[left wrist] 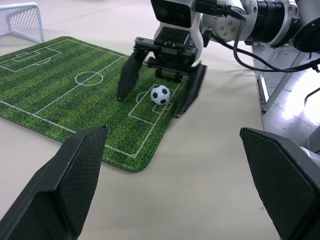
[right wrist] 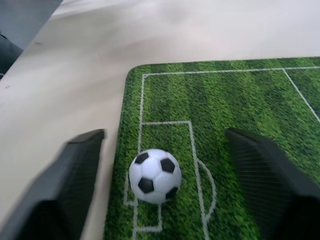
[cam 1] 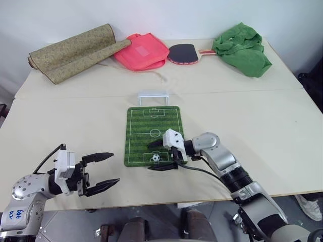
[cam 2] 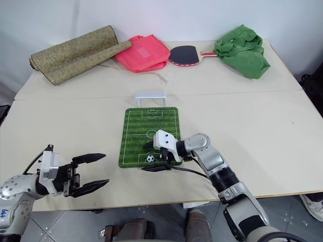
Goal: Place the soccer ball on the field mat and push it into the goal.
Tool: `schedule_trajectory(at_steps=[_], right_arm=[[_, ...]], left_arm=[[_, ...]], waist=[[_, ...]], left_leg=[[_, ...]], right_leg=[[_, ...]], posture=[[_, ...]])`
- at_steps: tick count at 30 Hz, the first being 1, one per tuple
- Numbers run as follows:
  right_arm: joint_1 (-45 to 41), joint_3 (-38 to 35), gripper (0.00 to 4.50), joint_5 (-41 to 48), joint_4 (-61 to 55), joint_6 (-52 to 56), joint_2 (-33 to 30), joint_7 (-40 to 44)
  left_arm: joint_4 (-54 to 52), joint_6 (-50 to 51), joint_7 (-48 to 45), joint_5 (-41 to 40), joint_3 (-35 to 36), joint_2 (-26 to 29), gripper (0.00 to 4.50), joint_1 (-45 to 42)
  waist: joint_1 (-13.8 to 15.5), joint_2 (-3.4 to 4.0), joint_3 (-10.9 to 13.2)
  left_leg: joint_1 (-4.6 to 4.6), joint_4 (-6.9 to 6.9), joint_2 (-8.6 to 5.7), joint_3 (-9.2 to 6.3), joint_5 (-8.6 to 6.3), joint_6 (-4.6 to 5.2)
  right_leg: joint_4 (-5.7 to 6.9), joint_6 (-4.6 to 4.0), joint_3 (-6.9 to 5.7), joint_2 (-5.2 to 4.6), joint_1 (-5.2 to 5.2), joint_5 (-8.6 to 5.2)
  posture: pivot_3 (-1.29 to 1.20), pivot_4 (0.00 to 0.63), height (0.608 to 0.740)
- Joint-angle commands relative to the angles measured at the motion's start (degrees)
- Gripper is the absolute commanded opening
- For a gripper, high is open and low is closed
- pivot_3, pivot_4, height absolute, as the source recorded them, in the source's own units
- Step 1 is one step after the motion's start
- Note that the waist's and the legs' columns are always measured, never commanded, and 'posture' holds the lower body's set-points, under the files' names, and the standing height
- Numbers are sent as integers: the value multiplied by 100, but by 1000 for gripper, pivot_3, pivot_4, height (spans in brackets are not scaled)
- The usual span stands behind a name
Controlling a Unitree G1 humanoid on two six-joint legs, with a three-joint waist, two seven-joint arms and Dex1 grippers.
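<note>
Rolled mat [cam 1: 70, 52], upper left of the head view: olive-brown, speckled, lying at the table's far edge; well apart from the play area and seemingly no part of the job.

Left gripper [cam 1: 103, 171], lower left: fingers spread wide, holding nothing; it hovers off the near left corner of the green mat, clear of the working side, probably parked.

Pink bag [cam 1: 143, 51], upper centre-left: slumped beside the rolled mat; idle clutter.

Goal [cam 1: 153, 97], centre, above the green mat: small white frame just beyond the mat's far short edge, mouth facing down the pitch so a ball rolled along the length would enter it.

Field mat [cam 1: 144, 132], centre: flat on the cream table [cam 1: 262, 116], pitch lines running towards the goal.

Soccer ball [cam 1: 156, 157], centre, low on the mat: resting in the near penalty box, at the end farthest from the goal; placement looks done, the push not yet.

Right gripper [cam 1: 162, 155], centre: jaws wide, one finger either side of the ball, not pinching it; low over the near end, apparently having just released the ball.

Paddle [cam 1: 182, 53], upper centre: dark face up; unused.

Green cloth [cam 1: 243, 49], upper right: crumpled heap; unused.
</note>
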Motion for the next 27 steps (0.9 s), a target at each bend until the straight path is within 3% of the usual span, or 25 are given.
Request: schedule_trajectory(at_steps=[1, 8, 15, 18, 27], right_arm=[[-37, -87, 4444, 113, -108, -88, 65, 78], [43, -481, 4444, 723, -549, -97, 29, 338], [494, -1051, 4444, 1341, -1630, 89, -804, 764], [1023, -1022, 3819, 1383, -2227, 268, -1222, 807], [1951, -373, 791, 608, -2503, -426, -1305, 461]], left_arm=[[-194, -60, 28, -62, 119, 7, 4500, 70], [-73, -111, -6, -65, 132, 17, 4500, 23], [499, -420, -294, 35, 110, 11, 4500, -190], [835, -689, -491, 105, 36, -27, 4500, -380], [894, -834, -844, -33, 15, -39, 4500, -501]], waist=[[-1, 0, 0], [3, 0, 0], [28, 0, 0], [42, 1, 1], [28, -2, 0]], left_leg=[[0, 0, 0, 0, 0, 0], [-1, 0, 0, -2, 0, 0], [-4, -3, -2, -6, -1, -1], [-5, -8, 0, -6, -1, -1], [-1, -6, 1, 5, -2, -1]], right_leg=[[0, 0, 0, 0, 0, 0], [-1, 0, -1, 0, 0, 0], [-6, 0, -5, -2, 1, 0], [-8, -1, -14, -1, 0, -1], [-7, -1, -11, -2, 0, 0]], posture=[[0, 150, 740], [0, 150, 740], [0, 150, 740], [0, 150, 740], [0, 150, 740]])
